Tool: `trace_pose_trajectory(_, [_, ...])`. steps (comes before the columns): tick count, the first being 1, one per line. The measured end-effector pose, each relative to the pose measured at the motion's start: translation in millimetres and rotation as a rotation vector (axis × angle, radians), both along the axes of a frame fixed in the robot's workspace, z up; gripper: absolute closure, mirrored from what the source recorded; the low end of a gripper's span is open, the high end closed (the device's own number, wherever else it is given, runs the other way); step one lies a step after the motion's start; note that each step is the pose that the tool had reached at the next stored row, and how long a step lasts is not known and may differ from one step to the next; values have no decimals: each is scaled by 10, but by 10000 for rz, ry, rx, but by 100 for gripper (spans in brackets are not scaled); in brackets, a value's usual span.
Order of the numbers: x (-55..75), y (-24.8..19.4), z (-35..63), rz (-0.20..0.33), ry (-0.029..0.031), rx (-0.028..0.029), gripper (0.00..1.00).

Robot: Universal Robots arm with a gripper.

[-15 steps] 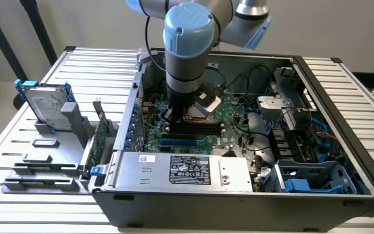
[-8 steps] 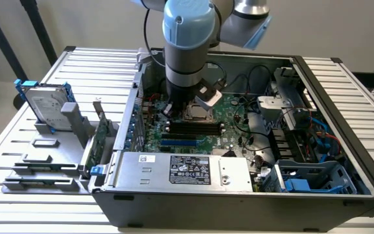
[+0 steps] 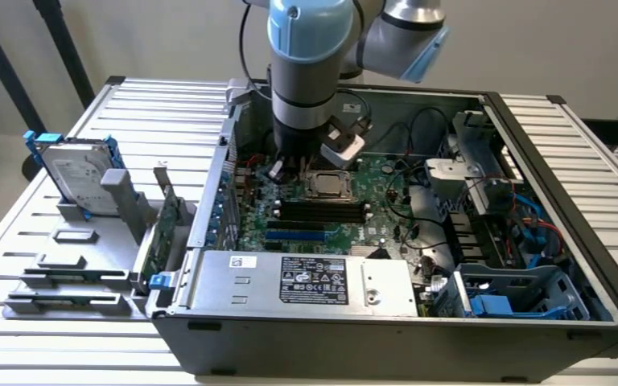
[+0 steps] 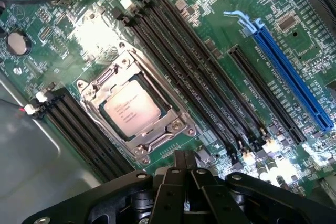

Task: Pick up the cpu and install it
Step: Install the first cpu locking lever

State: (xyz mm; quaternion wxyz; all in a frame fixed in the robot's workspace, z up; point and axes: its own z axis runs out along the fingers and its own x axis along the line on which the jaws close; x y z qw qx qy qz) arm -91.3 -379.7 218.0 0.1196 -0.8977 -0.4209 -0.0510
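Hovering end effector (image 4: 185, 167), cpu (image 4: 132, 109) seated

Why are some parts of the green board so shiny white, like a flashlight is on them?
In the wrist view, light bounces off the green board, making white glare beside the cpu and near the tool. In the exterior view, the arm casts a shadow over that board, so it looks darker.

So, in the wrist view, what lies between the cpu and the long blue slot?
In the wrist view, a bank of long black memory slots and one black expansion slot lie between the cpu and the blue slot.
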Motion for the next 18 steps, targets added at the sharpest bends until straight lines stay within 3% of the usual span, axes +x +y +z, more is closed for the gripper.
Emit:
trace_pose_trajectory(5, [-3,75,21,328,1,-78,89])
trace_pose_trajectory(12, [-2,137,36,920,-27,-125,89])
trace_pose_trajectory(15, [-3,156,37,1158,-98,-156,89])
trace_pose_trajectory(18, [-3,179,36,1369,-219,-201,89])
